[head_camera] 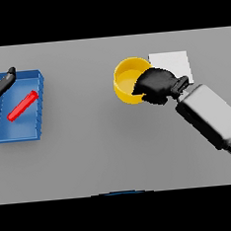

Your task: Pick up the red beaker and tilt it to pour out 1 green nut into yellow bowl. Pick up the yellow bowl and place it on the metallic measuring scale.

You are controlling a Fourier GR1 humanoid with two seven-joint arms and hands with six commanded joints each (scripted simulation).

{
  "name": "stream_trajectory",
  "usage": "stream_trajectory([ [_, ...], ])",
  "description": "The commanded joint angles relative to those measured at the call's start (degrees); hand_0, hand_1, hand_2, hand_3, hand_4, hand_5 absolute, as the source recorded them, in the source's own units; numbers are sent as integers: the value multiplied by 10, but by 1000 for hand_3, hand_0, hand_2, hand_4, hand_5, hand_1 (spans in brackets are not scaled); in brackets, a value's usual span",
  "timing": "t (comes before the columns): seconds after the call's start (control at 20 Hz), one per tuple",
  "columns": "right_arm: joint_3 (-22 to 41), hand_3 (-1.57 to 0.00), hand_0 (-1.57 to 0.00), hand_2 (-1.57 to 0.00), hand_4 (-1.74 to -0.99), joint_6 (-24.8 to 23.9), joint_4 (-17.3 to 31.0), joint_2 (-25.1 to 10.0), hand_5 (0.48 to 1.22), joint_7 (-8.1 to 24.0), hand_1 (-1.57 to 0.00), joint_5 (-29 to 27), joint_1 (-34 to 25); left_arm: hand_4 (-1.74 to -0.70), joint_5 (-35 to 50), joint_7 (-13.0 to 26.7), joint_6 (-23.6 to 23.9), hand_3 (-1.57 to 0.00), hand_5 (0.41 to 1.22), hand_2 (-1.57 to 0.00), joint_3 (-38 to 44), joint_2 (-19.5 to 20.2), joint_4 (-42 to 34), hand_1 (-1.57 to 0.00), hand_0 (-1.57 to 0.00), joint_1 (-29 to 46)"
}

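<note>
Head view shows a grey tabletop (105, 148) with the task's things spread across it. On the left side lies a blue tray (39, 125), and inside it the red beaker (22, 106) rests on its side, slanting from lower left to upper right. It is not held by anything. I cannot see any green nut in this view.

At the far left edge, the left hand (1, 84) shows just over the upper left corner of the blue tray. Its fingers look loosely spread and they hold nothing; it is apart from the red beaker.

Near the middle, a little to the right, stands the yellow bowl (126, 79), upright on the tabletop, with its opening facing up. The right hand (157, 85) comes in from the right side on a white and grey arm and covers the right part of the bowl. Its fingers appear to be curled over the bowl's right rim, so it is grasping the yellow bowl.

Just behind the right hand lies the metallic measuring scale (172, 61), a pale flat square. The yellow bowl is just beside its left edge, not on top of it
</note>
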Motion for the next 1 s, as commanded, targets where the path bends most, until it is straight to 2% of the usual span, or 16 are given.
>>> stream_trajectory([
  [0.0, 0, -1163, -1559, -1512, -1740, 2, -1, 7, 1220, 7, -1568, -1, -6, -718, 0, 2, 1, 1, 686, 1, 0, -3, 2, 1, 1, -3],
  [0.1, -5, -1157, -1563, -1526, -1740, -3, 7, 7, 1220, 22, -1569, 3, -13, -721, 0, 2, 4, 1, 694, 1, -1, -5, 0, 1, 1, -4],
  [0.3, -25, -1153, -1568, -1536, -1741, -35, 40, -18, 1221, 5, -1570, 5, -21, -729, 1, 5, 2, 1, 715, 1, 1, 1, -5, 1, 1, -3],
  [0.5, -43, -1150, -1570, -1537, -1741, -71, 110, -17, 1221, 9, -1571, 10, -35, -731, 0, 29, 6, 1, 724, 1, -3, 2, -12, 1, 1, -7],
  [0.6, -52, -1143, -1570, -1540, -1741, -95, 147, -29, 1221, -14, -1571, 13, -45, -737, 7, 24, 4, 1, 730, 1, 2, 8, -15, 1, 1, 2],
  [0.8, -63, -1147, -1571, -1537, -1741, -125, 222, -24, 1221, -17, -1571, 16, -63, -727, 1, 30, 8, 1, 734, 1, -3, 5, -16, 1, 1, 0],
  [0.85, -64, -1156, -1571, -1519, -1741, -129, 235, -20, 1221, -10, -1571, 18, -65, -722, -1, 34, 9, 1, 732, 1, -6, 8, -23, 1, 1, 0],
  [0.95, -70, -1195, -1571, -1487, -1741, -143, 265, -24, 1221, -26, -1571, 17, -69, -720, 1, 37, 10, 1, 720, 1, -5, 11, -28, 1, 1, 4],
])
